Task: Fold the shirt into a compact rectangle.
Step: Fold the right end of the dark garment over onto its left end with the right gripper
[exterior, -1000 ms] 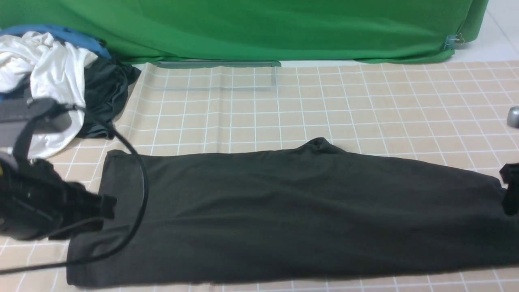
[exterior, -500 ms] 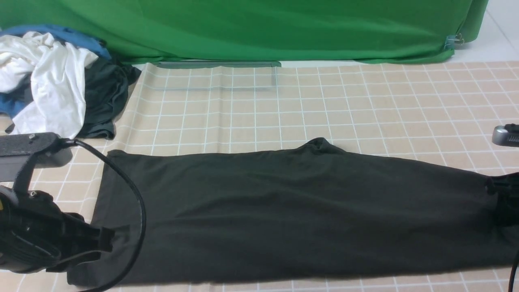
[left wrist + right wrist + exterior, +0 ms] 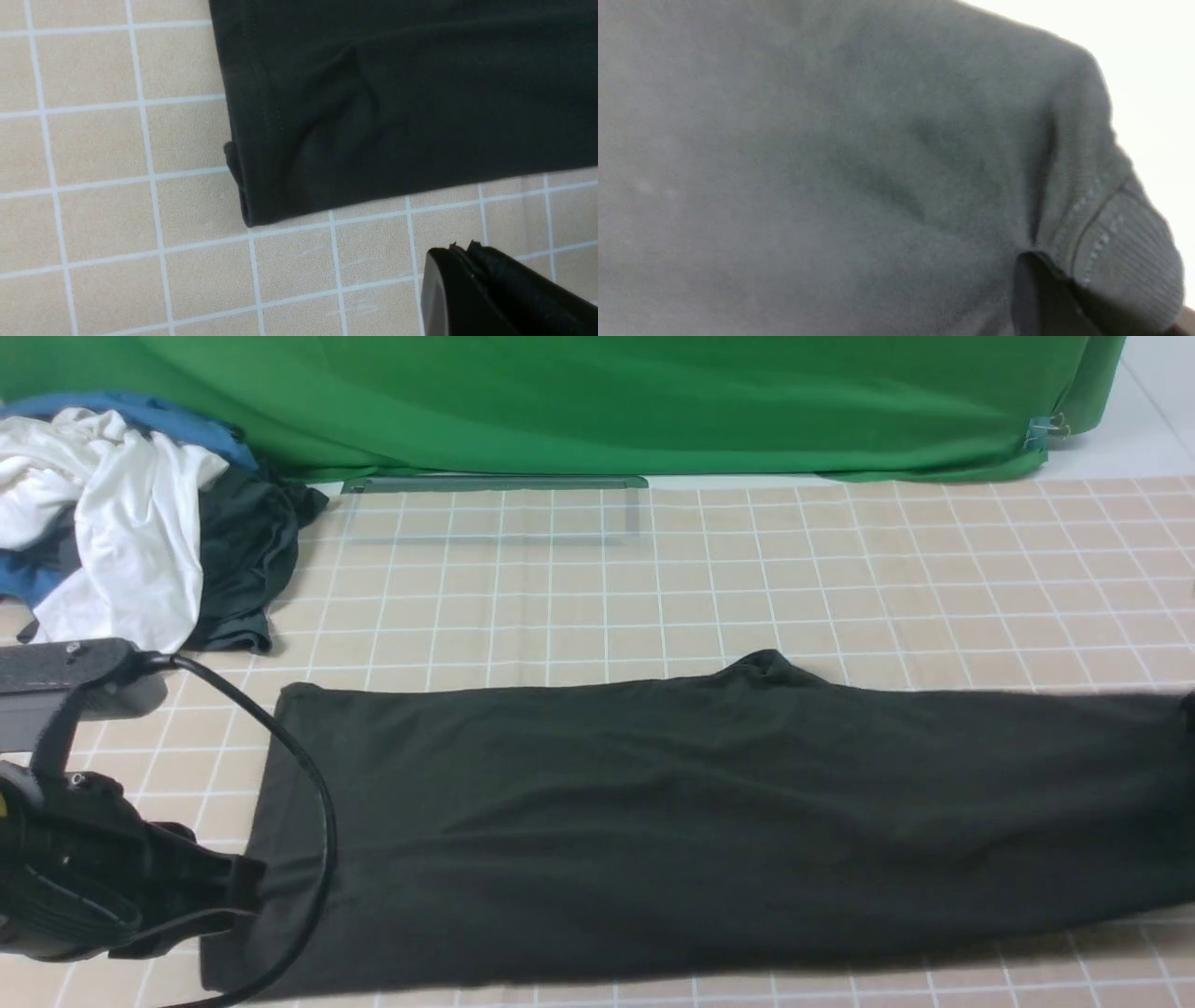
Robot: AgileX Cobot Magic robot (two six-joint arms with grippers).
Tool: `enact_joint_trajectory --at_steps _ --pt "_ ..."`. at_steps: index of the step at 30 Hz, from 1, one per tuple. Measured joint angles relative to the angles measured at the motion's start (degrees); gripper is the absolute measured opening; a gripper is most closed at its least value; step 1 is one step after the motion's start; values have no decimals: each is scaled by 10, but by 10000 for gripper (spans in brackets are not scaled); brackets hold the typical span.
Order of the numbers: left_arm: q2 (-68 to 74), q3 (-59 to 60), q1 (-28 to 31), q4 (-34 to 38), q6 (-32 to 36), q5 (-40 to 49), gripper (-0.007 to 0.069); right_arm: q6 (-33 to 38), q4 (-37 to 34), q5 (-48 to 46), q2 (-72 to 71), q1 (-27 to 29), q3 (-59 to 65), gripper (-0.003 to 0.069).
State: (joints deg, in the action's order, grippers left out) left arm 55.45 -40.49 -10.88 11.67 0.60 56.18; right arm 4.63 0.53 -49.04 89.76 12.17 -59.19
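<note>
The black shirt (image 3: 709, 821) lies as one long folded band across the checked table, stretched from near left to the right frame edge. In the left wrist view its hemmed corner (image 3: 247, 214) rests flat on the tiles. My left gripper (image 3: 254, 885) hovers by that corner with its tips (image 3: 460, 247) pressed together, holding nothing and clear of the cloth. In the right wrist view the shirt (image 3: 831, 163) fills the frame and its ribbed collar (image 3: 1125, 261) bulges over my right gripper (image 3: 1041, 270), which is shut on the fabric. The front view does not show the right gripper.
A heap of white, blue and dark garments (image 3: 121, 513) sits at the back left. A green backdrop (image 3: 597, 401) hangs along the far edge, with a clear strip (image 3: 495, 483) at its foot. The left arm's cable (image 3: 322, 803) loops over the shirt's left end.
The right gripper closed on the shirt's right end and left the front view. The whole shirt slid rightward about one tile. The left arm came down earlier, then held still.
</note>
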Motion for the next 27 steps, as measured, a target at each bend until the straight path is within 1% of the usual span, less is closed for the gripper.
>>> enact_joint_trajectory --at_steps 3,7,8,11,12,13,15,17,22,24,25,27 --pt "0 0 0 0 0 -10 18 2 -32 -16 -44 -23 -27 118" --pt "0 -2 0 -3 -6 -13 18 1 -73 -43 -65 -85 -69 118" --pt "0 -14 0 -17 -19 -3 18 -3 -94 -49 -67 -124 -92 118" --pt "0 -45 0 -59 -48 22 18 -6 -129 -45 -67 -195 -122 118" --pt "0 -63 0 -81 -57 36 18 -10 -144 -38 -67 -227 -134 118" --pt "0 -75 0 -94 -62 46 18 -14 -151 -34 -65 -244 -139 118" --pt "0 -110 0 -124 -71 72 18 -21 -176 -18 -57 -308 -163 118" --pt "-2 -134 0 -136 -78 85 18 -30 -190 -1 -42 -358 -185 118" --pt "-26 -157 0 -135 -79 90 18 -54 -198 31 18 -453 -237 118" --pt "-42 -158 0 -132 -79 90 18 -65 -199 43 54 -488 -263 118" --pt "-46 -158 0 -131 -79 91 18 -67 -199 45 58 -491 -266 118" --pt "-68 -158 0 -130 -79 93 18 -78 -199 51 108 -529 -308 118"
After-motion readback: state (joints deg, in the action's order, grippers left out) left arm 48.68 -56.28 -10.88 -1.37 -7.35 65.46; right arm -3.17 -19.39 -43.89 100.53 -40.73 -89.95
